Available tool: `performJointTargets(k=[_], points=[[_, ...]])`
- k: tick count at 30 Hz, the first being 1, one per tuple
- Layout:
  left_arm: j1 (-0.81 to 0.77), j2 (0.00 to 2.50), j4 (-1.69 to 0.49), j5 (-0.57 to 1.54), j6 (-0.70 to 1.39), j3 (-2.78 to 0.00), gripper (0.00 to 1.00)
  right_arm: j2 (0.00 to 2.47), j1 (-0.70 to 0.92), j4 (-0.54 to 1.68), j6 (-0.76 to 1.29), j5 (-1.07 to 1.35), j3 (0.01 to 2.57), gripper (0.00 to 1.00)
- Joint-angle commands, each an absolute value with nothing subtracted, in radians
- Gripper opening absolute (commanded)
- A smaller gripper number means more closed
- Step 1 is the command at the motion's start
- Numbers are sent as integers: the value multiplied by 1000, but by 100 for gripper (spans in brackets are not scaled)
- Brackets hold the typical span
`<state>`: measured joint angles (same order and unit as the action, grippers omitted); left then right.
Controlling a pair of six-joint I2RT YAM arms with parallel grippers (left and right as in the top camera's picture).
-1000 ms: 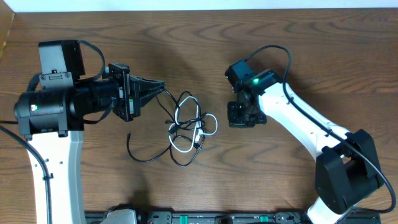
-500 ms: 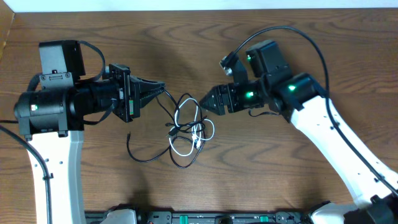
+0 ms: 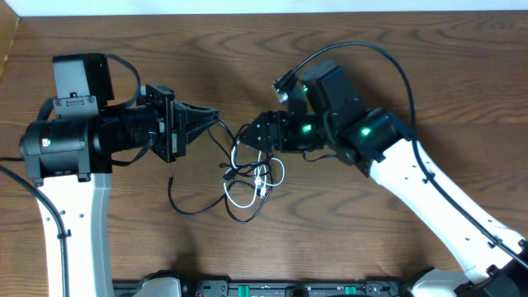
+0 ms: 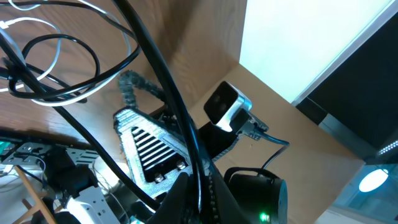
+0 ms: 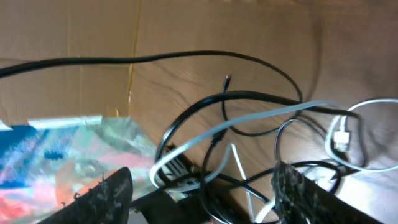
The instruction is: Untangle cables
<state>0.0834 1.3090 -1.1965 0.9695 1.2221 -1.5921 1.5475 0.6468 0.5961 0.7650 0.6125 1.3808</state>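
The cables (image 3: 250,169) lie as a loose knot of black and white loops at the table's middle. One black tail curls off to the lower left (image 3: 183,208). My left gripper (image 3: 214,117) points right and is shut on a black cable (image 4: 163,68), which runs down between its fingertips (image 4: 199,190). My right gripper (image 3: 246,137) has come in from the right and stands open at the knot's upper edge. In the right wrist view its gripper (image 5: 202,199) has black loops and a white cable (image 5: 249,121) between its spread fingers (image 5: 298,193), which do not press on them.
The wooden table (image 3: 371,247) extends around the knot. My right arm's own thick black cable (image 3: 388,58) arches above its wrist. A rail of equipment (image 3: 272,289) lines the front edge. A cardboard piece (image 3: 7,41) sits at the far left corner.
My right arm has swung left from the table's middle right up to the knot, and its jaws have opened. The knot shifted slightly. My left arm has held still.
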Motion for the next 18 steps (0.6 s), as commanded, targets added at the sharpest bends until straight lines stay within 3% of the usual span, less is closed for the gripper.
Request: performJointTargets(k=[1, 12, 18], points=[[81, 1303, -1196, 976, 1201, -1600, 7, 1558, 674, 579, 862, 557, 1386, 68], [81, 1303, -1196, 976, 1201, -1600, 7, 1594, 760, 536, 955, 415, 1386, 64], [81, 1303, -1197, 976, 1200, -1600, 8, 1699, 783, 506, 983, 373, 1386, 45]])
